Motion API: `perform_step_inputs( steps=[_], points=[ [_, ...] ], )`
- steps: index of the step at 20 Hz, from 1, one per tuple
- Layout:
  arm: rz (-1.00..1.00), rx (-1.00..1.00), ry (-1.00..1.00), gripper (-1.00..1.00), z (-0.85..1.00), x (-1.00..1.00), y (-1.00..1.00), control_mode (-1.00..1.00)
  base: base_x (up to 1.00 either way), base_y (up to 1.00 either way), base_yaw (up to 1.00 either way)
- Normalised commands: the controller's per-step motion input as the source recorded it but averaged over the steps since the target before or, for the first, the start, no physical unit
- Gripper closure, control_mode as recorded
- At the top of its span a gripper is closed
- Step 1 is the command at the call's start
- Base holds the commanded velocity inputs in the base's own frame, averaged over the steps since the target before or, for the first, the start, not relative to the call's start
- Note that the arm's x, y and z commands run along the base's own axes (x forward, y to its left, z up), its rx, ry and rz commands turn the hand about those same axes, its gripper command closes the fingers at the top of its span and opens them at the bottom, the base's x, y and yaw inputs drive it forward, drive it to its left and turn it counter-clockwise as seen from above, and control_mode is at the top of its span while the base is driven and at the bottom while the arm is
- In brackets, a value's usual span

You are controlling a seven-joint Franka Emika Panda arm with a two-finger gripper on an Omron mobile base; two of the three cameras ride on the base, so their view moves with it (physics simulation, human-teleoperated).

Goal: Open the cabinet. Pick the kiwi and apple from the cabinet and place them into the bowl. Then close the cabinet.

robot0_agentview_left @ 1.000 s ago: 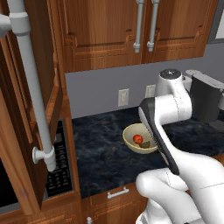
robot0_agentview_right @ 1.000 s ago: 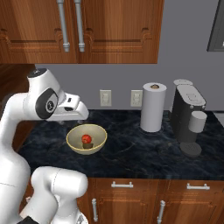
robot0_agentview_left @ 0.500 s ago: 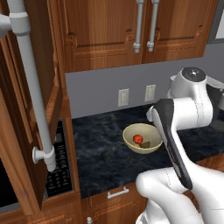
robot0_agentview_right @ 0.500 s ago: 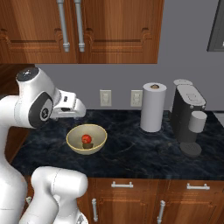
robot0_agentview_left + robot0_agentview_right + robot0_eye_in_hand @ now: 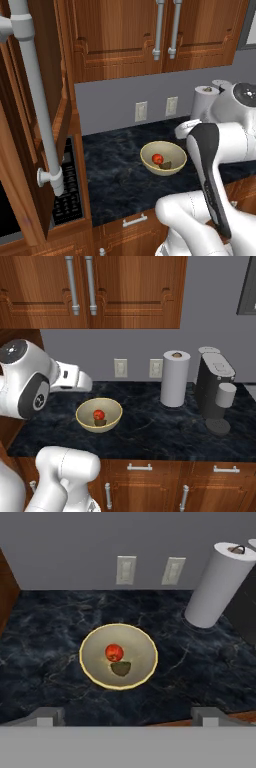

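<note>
The cabinet point(image 5: 130, 291) was reddish-brown wood with a soft sheen, its bar handles point(image 5: 72, 283) brushed silver metal. Beyond the fingers, the table point(image 5: 50, 642) looked like polished dark marble with pale veins. The bowl point(image 5: 95, 662) was smooth, matt cream; in it sat the glossy red apple point(image 5: 114, 652) and the dull kiwi point(image 5: 121, 669)

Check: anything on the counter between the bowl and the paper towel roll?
Nothing: bare dark marble counter between the bowl and the paper towel roll, clear in the right base view and the hand view.
</note>
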Motion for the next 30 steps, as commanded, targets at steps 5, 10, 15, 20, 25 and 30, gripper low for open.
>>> perform_step_inputs(
  steps=[5,10,15,20,25,30],
  points=[
    [0.05,0.07,0.00,-1.00,0.14,-0.28,0.01,-1.00,0.00,0.00,0.00],
    [0.02,0.04,0.00,-1.00,0.09,-0.44,0.03,-1.00,0.00,0.00,0.00],
    [0.00,0.02,0.00,-1.00,0.12,-0.45,0.01,-1.00,0.00,0.00,0.00],
    [0.00,0.00,0.00,-1.00,0.12,-0.28,0.00,-1.00,0.00,0.00,0.00],
    [0.00,0.00,0.00,-1.00,0.01,-0.05,0.09,-1.00,0.00,0.00,0.00],
    [0.00,0.00,0.00,-1.00,0.00,0.00,0.00,-1.00,0.00,0.00,0.00]
  ],
)
